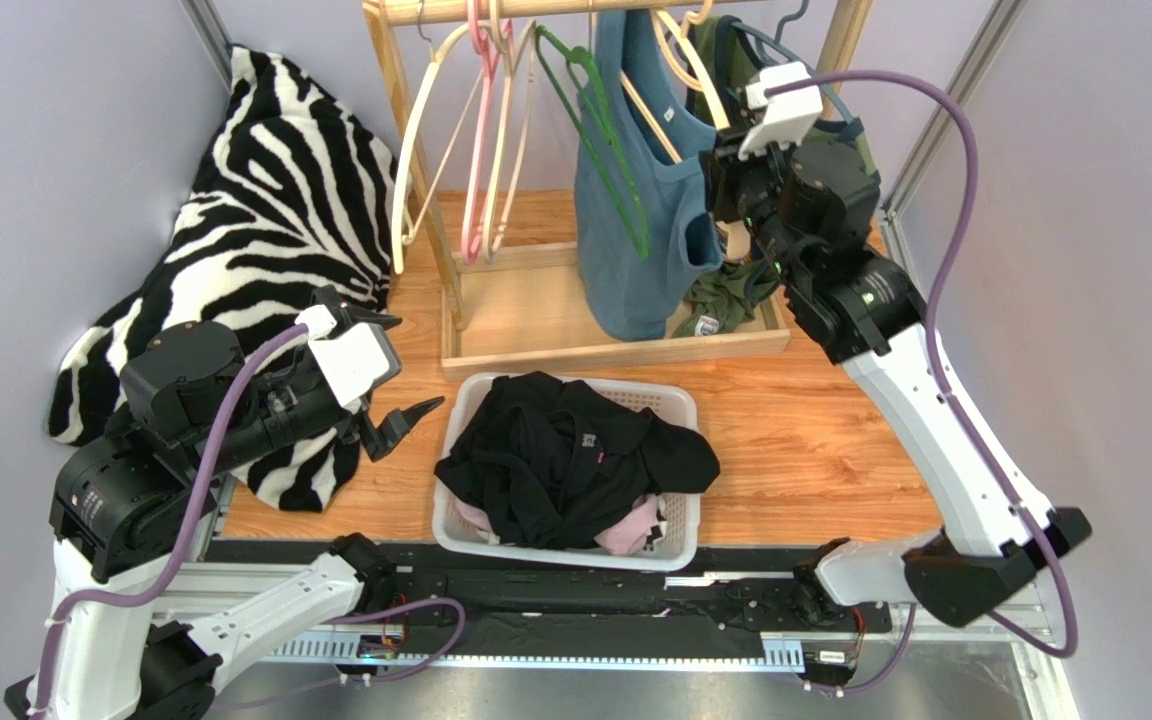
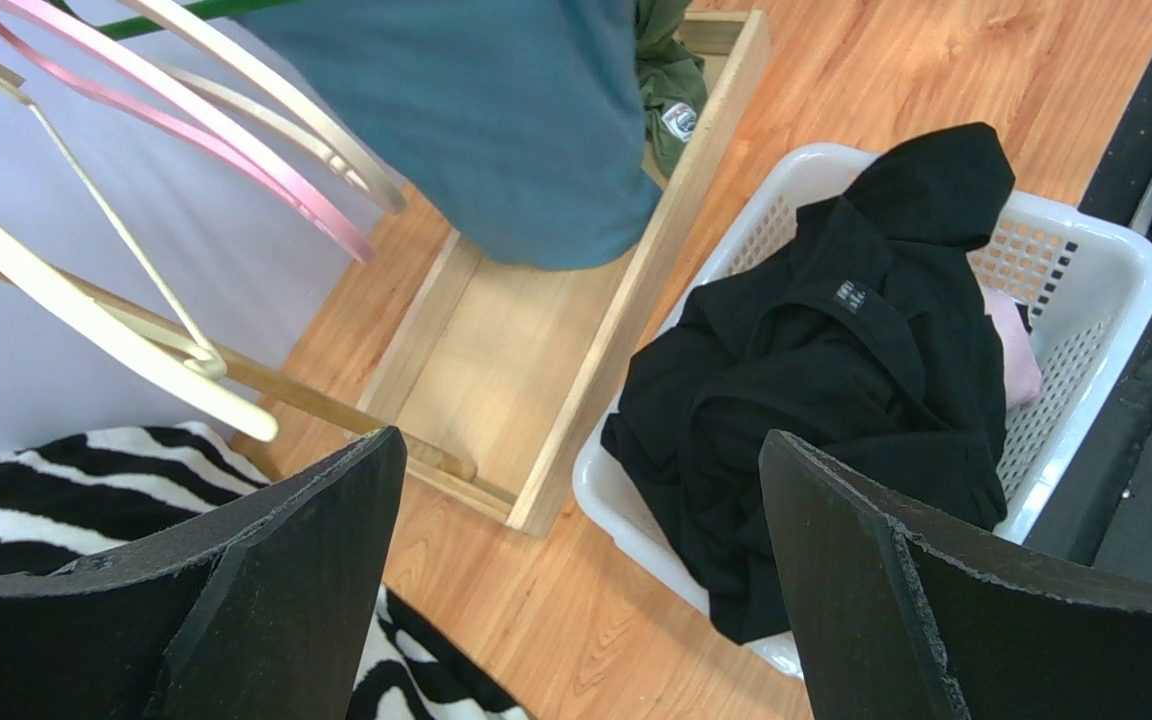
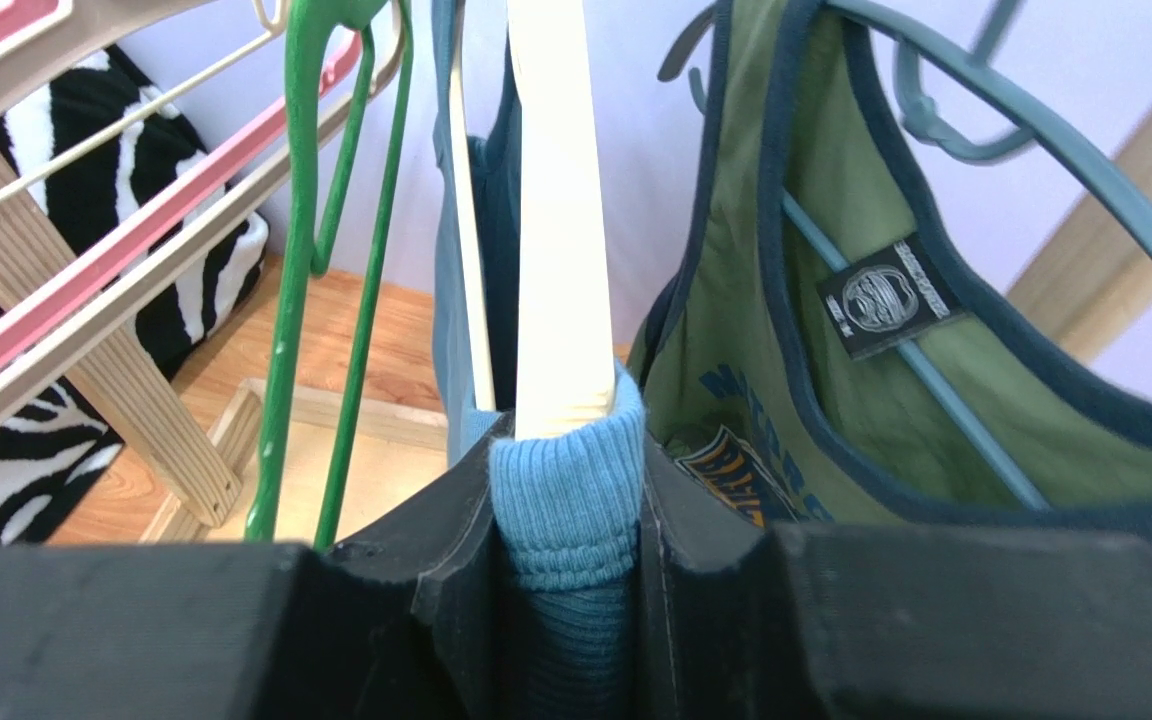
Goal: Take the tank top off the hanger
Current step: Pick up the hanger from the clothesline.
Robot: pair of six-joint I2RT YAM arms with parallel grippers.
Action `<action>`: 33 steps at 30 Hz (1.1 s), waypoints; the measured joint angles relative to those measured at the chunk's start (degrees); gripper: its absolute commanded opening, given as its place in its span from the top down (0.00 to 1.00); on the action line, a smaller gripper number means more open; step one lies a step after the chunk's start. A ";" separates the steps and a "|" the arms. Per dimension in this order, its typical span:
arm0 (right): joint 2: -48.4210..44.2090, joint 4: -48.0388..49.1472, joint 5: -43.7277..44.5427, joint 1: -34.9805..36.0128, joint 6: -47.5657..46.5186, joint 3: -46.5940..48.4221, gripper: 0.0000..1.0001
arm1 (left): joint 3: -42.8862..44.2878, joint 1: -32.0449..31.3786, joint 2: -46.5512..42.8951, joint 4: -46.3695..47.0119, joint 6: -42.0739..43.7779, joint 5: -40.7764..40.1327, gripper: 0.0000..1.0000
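Risk: right pincer, clamped on blue ribbed tank-top strap, could drag its cream hanger along if you pull; left pincer open.

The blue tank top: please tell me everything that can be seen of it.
The blue tank top is a teal-blue, soft-looking knit with a ribbed strap edge. It hangs upright on a cream hanger, between a green hanger and an olive tank top. The right end effector is shut on one strap, just under the hanger's arm. The hem hangs low over the rack's wooden base.
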 measured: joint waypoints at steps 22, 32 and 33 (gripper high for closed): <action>-27.65 -14.82 -7.10 0.76 1.29 -4.68 1.00 | 0.02 0.00 0.72 0.02 -0.11 0.02 0.03; -37.46 -12.04 -23.47 0.76 2.82 3.43 1.00 | 0.59 0.07 1.62 0.07 -0.13 0.28 0.03; -37.00 -12.13 -25.33 0.79 3.06 4.20 1.00 | 0.61 0.11 1.62 0.04 -0.13 0.31 0.03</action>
